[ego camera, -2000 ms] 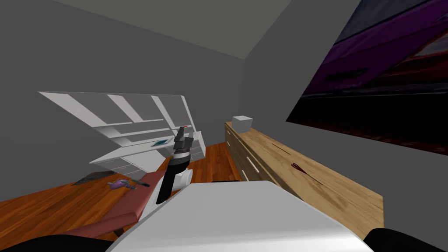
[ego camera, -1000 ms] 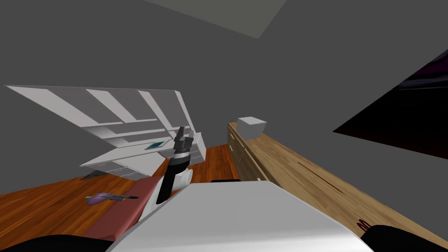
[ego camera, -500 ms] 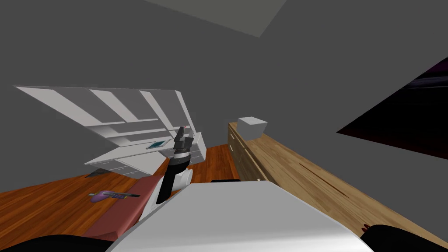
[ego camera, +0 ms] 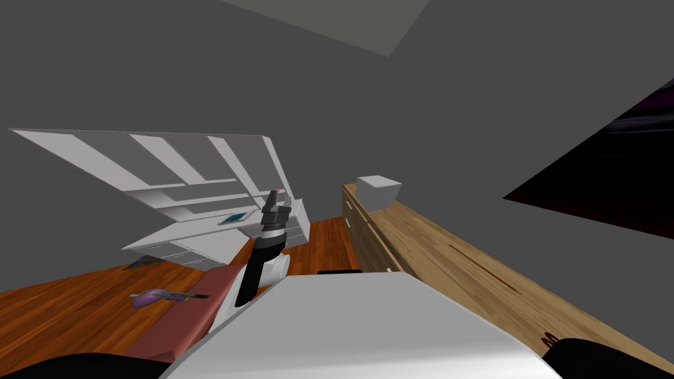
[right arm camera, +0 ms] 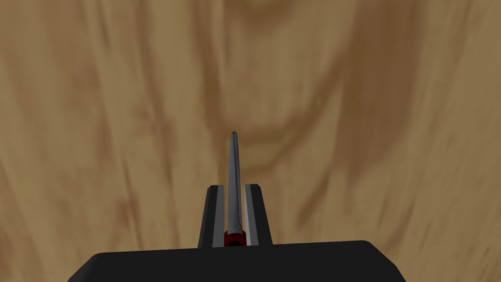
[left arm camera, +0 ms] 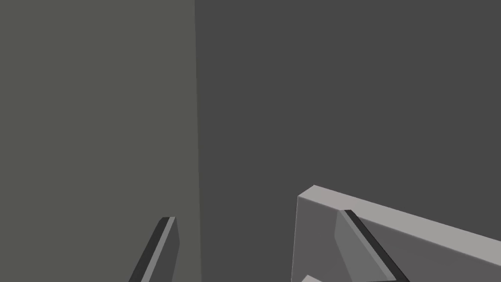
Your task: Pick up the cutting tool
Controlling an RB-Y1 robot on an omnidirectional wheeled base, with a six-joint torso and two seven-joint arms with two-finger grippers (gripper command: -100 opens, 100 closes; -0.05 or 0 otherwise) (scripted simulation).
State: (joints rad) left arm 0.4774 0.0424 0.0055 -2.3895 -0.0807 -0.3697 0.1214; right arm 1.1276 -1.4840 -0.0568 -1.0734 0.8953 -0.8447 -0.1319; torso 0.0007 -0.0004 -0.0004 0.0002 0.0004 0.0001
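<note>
The cutting tool (right arm camera: 233,156) is a thin grey blade with a dark red base. My right gripper (right arm camera: 234,188) is shut on it, one finger pressing each side, and the blade's tip sticks out past the fingertips toward the wooden top (right arm camera: 372,98). In the head view a bit of its red handle (ego camera: 547,339) shows at the bottom right, on the wooden sideboard (ego camera: 461,263) beside my dark right arm (ego camera: 592,360). My left gripper (ego camera: 275,199) is raised ahead of my chest, and its fingers (left arm camera: 166,240) stand open with nothing between them.
A white box (ego camera: 377,191) stands at the sideboard's far end. A white shelf unit (ego camera: 197,197) stands to the left. On the wooden floor lie a purple object (ego camera: 150,298) and a reddish-brown pad (ego camera: 187,319).
Over two seconds my head view has swung, so the sideboard and the tool's red handle now sit lower right. In the last second the view wobbled slightly. The left arm holds still.
</note>
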